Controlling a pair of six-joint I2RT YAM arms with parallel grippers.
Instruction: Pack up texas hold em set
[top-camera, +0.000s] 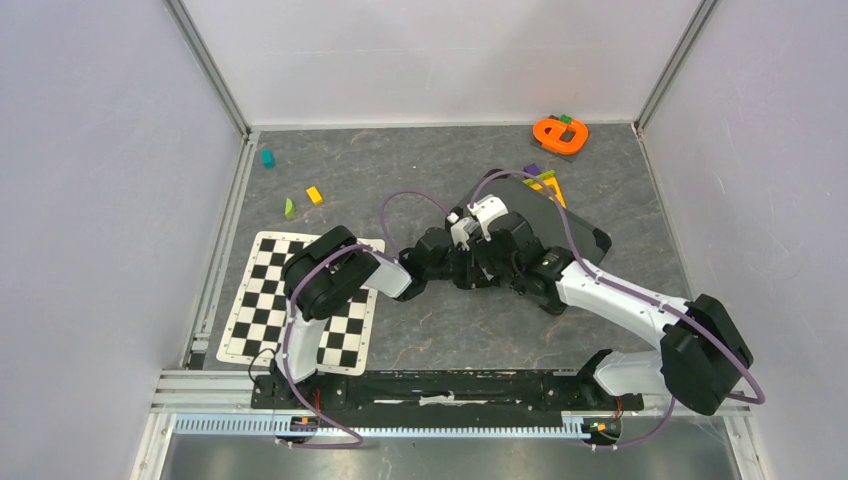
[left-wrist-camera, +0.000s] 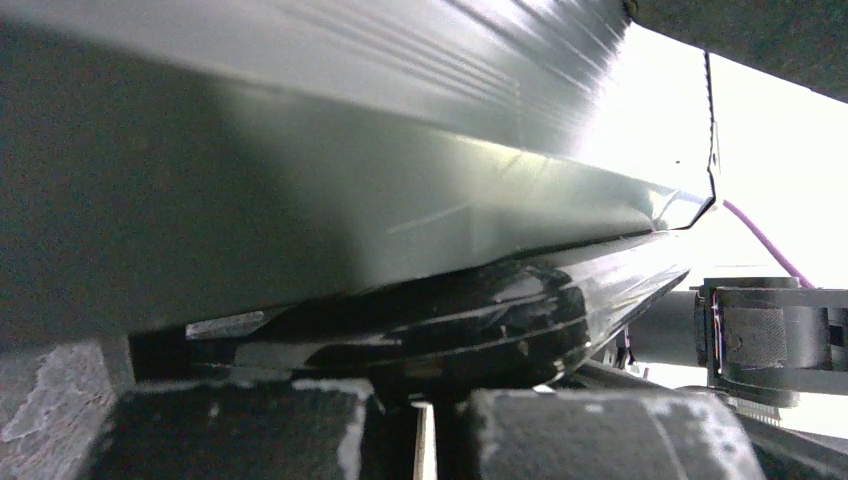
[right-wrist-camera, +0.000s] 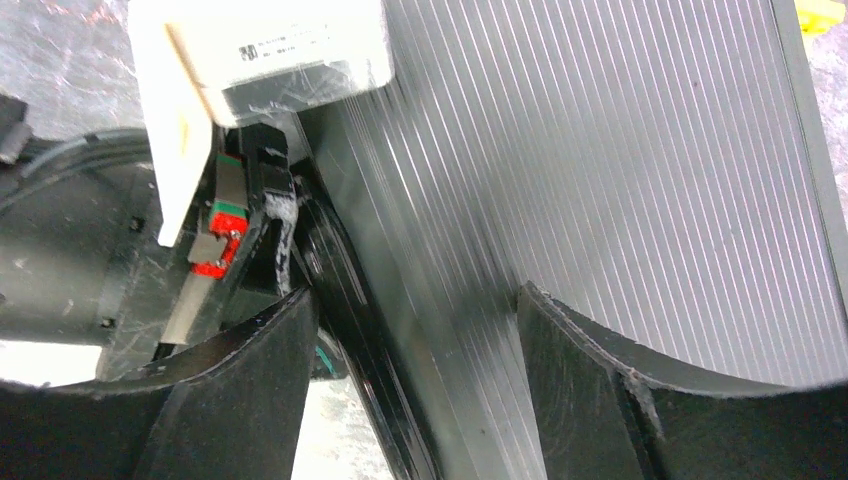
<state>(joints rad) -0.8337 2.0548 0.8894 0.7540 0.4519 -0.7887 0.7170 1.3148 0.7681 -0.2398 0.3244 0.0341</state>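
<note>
The texas hold em set shows only as its black ribbed briefcase (top-camera: 582, 232), lying closed at the right middle of the table; chips, cards and dice are hidden. Both grippers meet at its near-left edge. My left gripper (top-camera: 468, 262) (left-wrist-camera: 425, 412) is shut, its fingertips right under the glossy black handle (left-wrist-camera: 450, 320) below the case's side (left-wrist-camera: 300, 150). My right gripper (top-camera: 512, 240) (right-wrist-camera: 412, 295) is open and straddles that edge: one finger over the ribbed lid (right-wrist-camera: 620, 180), the other outside the handle (right-wrist-camera: 340, 280) with a gap.
A black-white checkered mat (top-camera: 262, 300) lies at the left under the left arm. An orange toy (top-camera: 560, 133) sits at the back right, yellow and purple pieces (top-camera: 545, 180) behind the case. Teal (top-camera: 267, 158), yellow (top-camera: 314, 195) and green (top-camera: 290, 208) blocks lie back left.
</note>
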